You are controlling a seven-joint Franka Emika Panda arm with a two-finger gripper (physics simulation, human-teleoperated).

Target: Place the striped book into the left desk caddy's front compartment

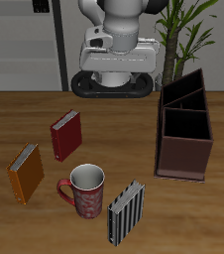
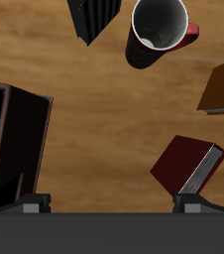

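Nearest the desk's front edge, thin black-and-white striped book [image 1: 125,211] stood untouched, well apart from dark maroon-brown open-topped left desk caddy [image 1: 185,124]; whole task remained, and the gripper [image 2: 112,205] was open.

Count: 3 books under/ahead of the gripper [image 2: 112,204] — 1 striped book [image 1: 126,211], 1 red book [image 1: 66,135], 1 orange book [image 1: 27,173] — plus 1 mug [image 1: 83,190] and 1 desk caddy [image 1: 185,126] off to the side.

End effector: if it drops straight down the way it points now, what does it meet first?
Probably bare table. The end effector points at open wood between the left desk caddy, red book and mug; depth is unclear.
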